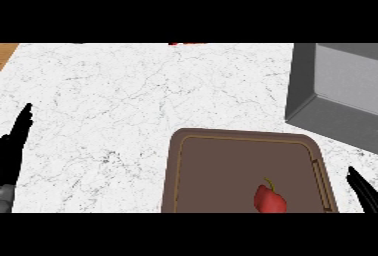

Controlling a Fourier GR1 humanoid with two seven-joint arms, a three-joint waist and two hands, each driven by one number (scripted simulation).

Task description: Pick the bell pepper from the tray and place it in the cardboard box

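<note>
The right hand (362, 189) shows at the lower right edge, fingers straight, just beside the brown tray (177, 170). The red bell pepper (269, 199) lies in the tray's near part. The grey box (332, 85) stands beyond. The left hand (13, 145) rests open at the left edge.

Pepper (270, 199): red, small, curved green stem pointing up-view, lying on the tray's lower right part. Tray (174, 165): brown, rectangular, rounded corners, raised rim, at the view's lower centre-right. Box (310, 75): grey walls, open top, upper right, apart from the tray.
</note>
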